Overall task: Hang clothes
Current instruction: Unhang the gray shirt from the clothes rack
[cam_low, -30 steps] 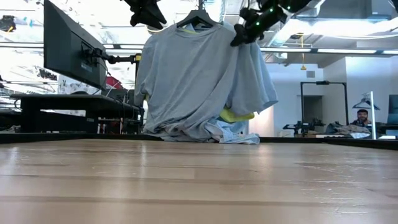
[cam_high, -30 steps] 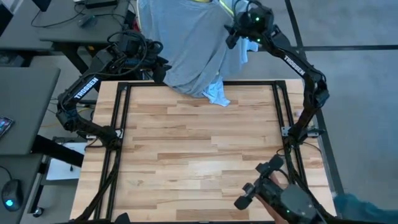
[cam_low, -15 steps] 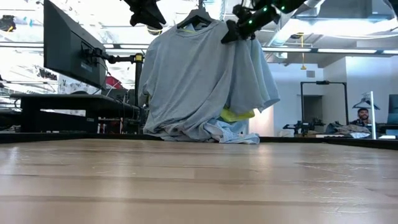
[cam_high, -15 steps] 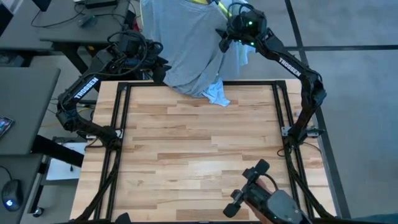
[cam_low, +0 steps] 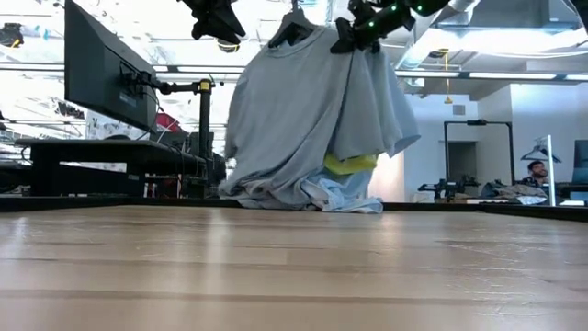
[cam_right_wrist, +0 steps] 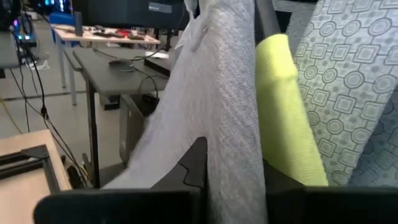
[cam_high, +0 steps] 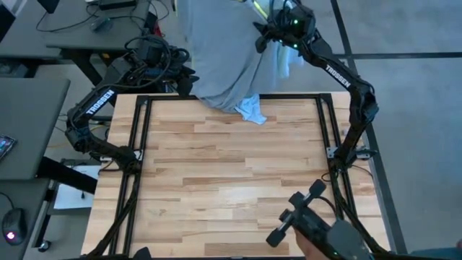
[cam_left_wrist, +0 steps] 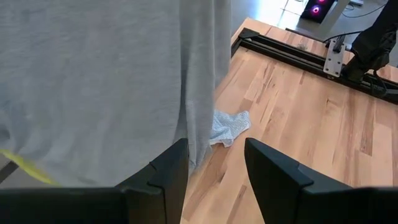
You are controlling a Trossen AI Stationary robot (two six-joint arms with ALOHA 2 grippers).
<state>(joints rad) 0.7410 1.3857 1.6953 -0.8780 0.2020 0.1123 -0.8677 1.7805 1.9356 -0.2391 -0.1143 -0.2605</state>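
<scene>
A grey T-shirt (cam_low: 303, 119) hangs on a black hanger (cam_low: 292, 26) above the table's far edge, and its hem lies heaped on the table. Behind it a neon-yellow T-shirt (cam_right_wrist: 280, 106) and a pale-blue patterned shirt (cam_right_wrist: 348, 74) hang down; the blue shirt's tail (cam_high: 251, 110) rests on the wood. My right gripper (cam_low: 354, 35) is up at the grey T-shirt's right shoulder, shut on its cloth. My left gripper (cam_left_wrist: 214, 180) stands open to the shirt's left, near its hanging edge (cam_left_wrist: 199, 93); I see no touch. My right gripper pinches a fold of the grey T-shirt's cloth (cam_right_wrist: 230, 124) high up near its right shoulder, between the two fingers (cam_right_wrist: 196, 162). The fingers lie about level and come from the table's right. The shirt hangs below the hold with its hem (cam_low: 276, 193) on the table.
Black rails (cam_high: 144, 130) frame the wooden tabletop (cam_high: 231, 173). A dark hand-held device (cam_high: 310, 217) shows at the near right edge. Desks with a monitor (cam_low: 101, 74) stand beyond the left side, and a person (cam_low: 535, 175) sits far back in the room.
My right gripper has risen a little at the shirt's shoulder. The grey T-shirt has swung toward the table's right edge: its left side has drawn inward and its top has gone up, while the hem has stayed heaped on the table.
</scene>
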